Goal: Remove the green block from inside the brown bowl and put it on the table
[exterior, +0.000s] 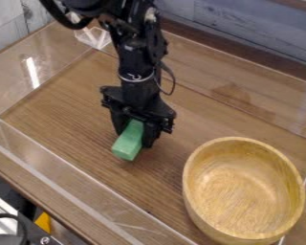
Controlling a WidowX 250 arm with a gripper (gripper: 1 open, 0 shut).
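Green block [127, 142]: it sat in the grip of the tool, outside the bowl, its lower end angled toward the near side of the bench; whether that end touched the wood or hung just above it, I could not tell.
Tool [139, 125]: its fingers were clamped on the upper part of the block, with the black arm [141, 62] reaching down from above.
Bench [66, 115]: bare wood grain showed around the block, enough for 1 flat bar to lie down.
Brown bowl [244, 191]: it stood to the right in the view, apart from the block, and no block showed inside it.
Clear wall [28, 57]: it ran along the far left edge, well away from the block.
Step in hand: I judged this to be the placing, with the removal from the bowl done and the release left to do.
Next move: it seemed to call for lowering the block if any gap remained, then parting the fingers gently and lifting straight up.
Risk: a release above the wood could have let the tilted block tip or bounce.
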